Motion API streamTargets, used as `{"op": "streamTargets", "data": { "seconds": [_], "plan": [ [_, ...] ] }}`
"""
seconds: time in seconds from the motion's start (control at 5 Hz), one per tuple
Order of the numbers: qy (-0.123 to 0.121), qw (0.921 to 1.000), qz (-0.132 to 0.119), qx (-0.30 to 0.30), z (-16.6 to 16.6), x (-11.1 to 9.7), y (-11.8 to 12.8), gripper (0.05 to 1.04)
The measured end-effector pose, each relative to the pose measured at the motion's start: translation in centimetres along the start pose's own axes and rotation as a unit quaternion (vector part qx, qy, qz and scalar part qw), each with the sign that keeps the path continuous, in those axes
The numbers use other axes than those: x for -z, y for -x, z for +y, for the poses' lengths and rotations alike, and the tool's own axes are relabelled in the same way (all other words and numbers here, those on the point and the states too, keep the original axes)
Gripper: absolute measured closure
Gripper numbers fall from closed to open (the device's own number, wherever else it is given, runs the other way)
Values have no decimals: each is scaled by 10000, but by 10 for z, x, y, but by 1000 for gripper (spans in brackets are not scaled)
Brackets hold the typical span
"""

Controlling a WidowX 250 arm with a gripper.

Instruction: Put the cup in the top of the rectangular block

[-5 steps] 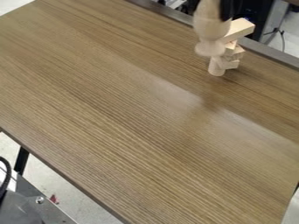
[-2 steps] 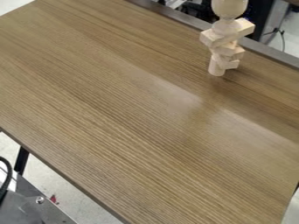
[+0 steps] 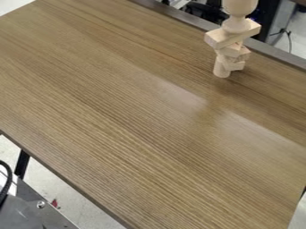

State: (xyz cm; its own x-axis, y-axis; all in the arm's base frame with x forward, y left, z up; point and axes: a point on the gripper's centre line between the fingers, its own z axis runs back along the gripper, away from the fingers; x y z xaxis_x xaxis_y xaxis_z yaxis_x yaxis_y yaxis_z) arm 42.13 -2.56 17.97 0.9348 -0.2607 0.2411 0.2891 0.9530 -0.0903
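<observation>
End effector: its state is unconfirmed; you cannot tell whether it is spread or pinching the cup.
Cup: the pale wooden cup [image 3: 240, 6], its rounded bowl cut by the top edge of the camera view, stands upright over the rectangular block [image 3: 216, 41], foot apparently touching the upper face. Whether it bears its full weight there, you cannot confirm.
Handling: the cup is likely light and stiff, its turned surface smooth enough to slip. Your surest hold is probably squarely across the bowl's sides, with the narrow neck the alternative; a one-sided squeeze could tip it.
Rectangular block: it lies slantwise atop the stack, its ends jutting out past the smaller blocks [image 3: 236, 50] beneath.
Support: a slim wooden cylinder [image 3: 220, 70] stands at the foot of the pile, near the far edge of the worktop [image 3: 131, 116].
Outlook: placement looks all but complete, pending your release. A gentle letting-go and straight lift are called for; a sideways brush could topple the tower.
</observation>
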Motion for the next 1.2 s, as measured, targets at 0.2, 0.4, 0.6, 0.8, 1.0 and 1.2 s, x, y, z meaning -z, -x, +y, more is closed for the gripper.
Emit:
{"op": "streamTargets", "data": {
  "seconds": [0.2, 0.4, 0.6, 0.8, 1.0, 1.2],
  "plan": [
    [-2, 10000, -39, 34, 1, 0, -6, 268],
    [-17, 9999, -72, 81, 1, -2, -8, 268],
    [-48, 9999, -64, 109, 3, -2, -8, 268],
    [-64, 9998, -83, 187, 4, 1, -8, 268],
    [-84, 9994, -116, 301, 4, 4, -8, 268],
    [-86, 9994, -123, 317, 4, 4, -9, 268]
  ]
}}
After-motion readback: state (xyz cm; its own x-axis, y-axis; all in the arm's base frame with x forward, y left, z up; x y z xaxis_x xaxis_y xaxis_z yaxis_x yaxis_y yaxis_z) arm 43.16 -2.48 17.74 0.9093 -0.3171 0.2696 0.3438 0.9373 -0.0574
